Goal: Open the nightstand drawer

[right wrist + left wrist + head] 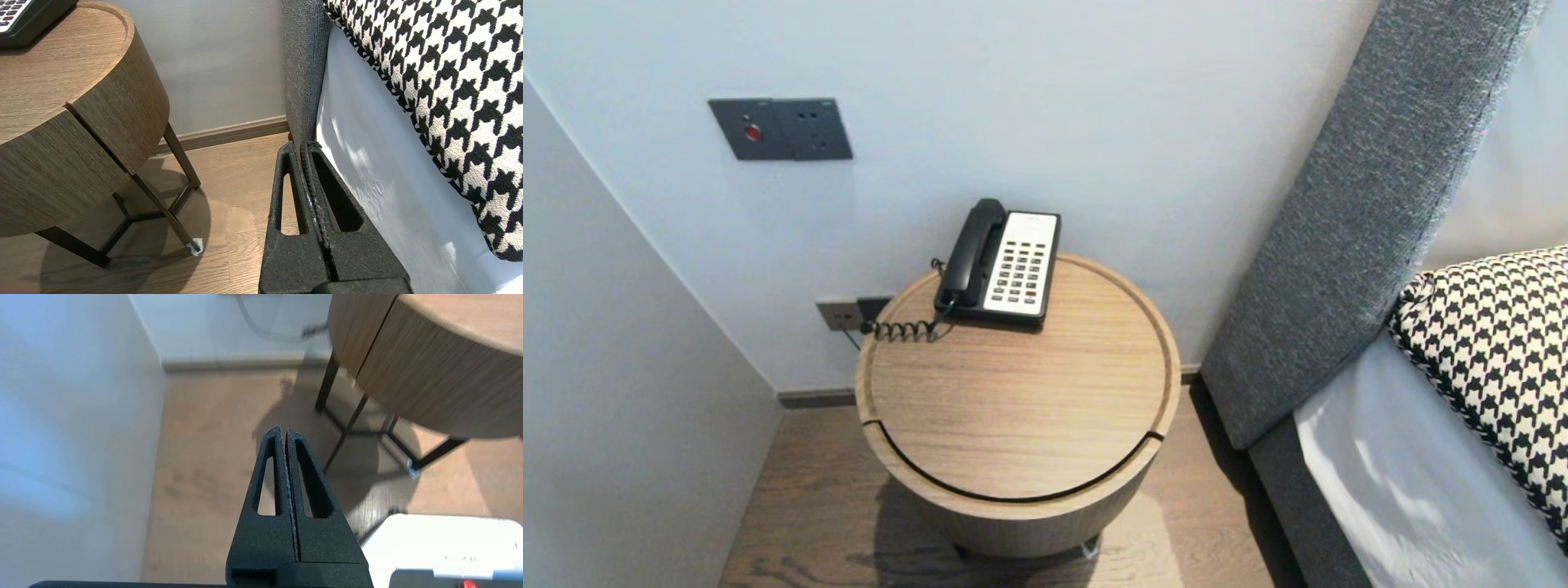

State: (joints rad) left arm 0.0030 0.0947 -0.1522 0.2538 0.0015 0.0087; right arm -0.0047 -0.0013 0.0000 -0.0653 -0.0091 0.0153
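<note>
Telephone rests at the 12 o'clock edge of the round tabletop, with the handset cradled on its 9 o'clock side. Left gripper hangs low over the floor beside the tabletop, jaws clenched and empty. Right gripper is parked low between tabletop and bed, jaws clenched and empty. Step in hand, as judged: pre-approach, with nothing touched. Reaching the telephone calls for rising above the rim with the jaws released.
</note>
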